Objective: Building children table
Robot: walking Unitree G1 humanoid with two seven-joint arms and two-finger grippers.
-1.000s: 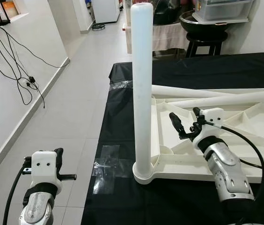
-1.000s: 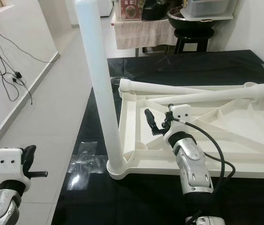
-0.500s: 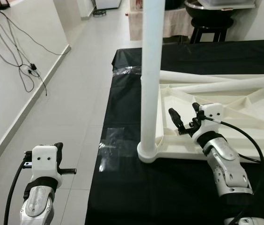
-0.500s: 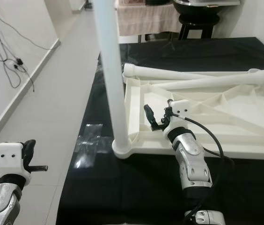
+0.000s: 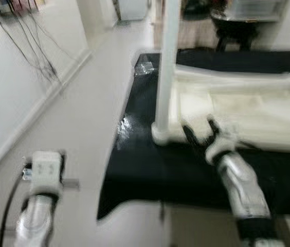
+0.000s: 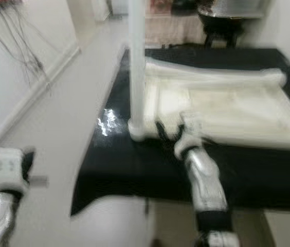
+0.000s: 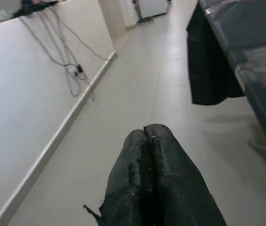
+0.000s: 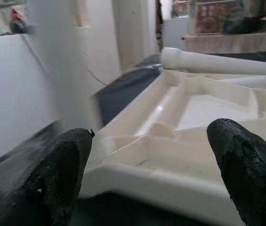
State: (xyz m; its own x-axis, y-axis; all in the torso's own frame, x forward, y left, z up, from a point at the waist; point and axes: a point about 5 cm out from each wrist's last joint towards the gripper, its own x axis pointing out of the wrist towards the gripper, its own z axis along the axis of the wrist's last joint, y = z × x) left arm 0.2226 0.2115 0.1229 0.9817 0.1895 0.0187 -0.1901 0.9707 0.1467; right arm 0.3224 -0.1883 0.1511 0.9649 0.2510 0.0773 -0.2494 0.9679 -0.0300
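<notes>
A white plastic tabletop [image 5: 248,110] lies upside down on a black-covered surface [image 5: 186,164]. One white leg [image 5: 168,62] stands upright in its near left corner socket. Two loose white legs [image 8: 218,61] lie across its far side. My right gripper [image 5: 200,131] is open, hovering at the tabletop's near edge just right of the upright leg; the right wrist view shows its black fingertips [image 8: 57,165] spread wide before the tabletop rim [image 8: 170,155]. My left gripper [image 7: 147,141] is shut with nothing in it, low at the left over the floor. The head views are blurred.
Pale tiled floor [image 5: 83,118] runs along the left of the black surface, with a white wall and dangling cables [image 5: 42,56] beyond. A dark stool [image 6: 227,25] and clutter stand at the far end. The black cover's near edge [image 5: 134,203] hangs close below.
The whole picture has shifted and blurred, and the black surface's near edge has come into sight: the camera has moved back. My right gripper stays open at the tabletop edge; the left stays shut.
</notes>
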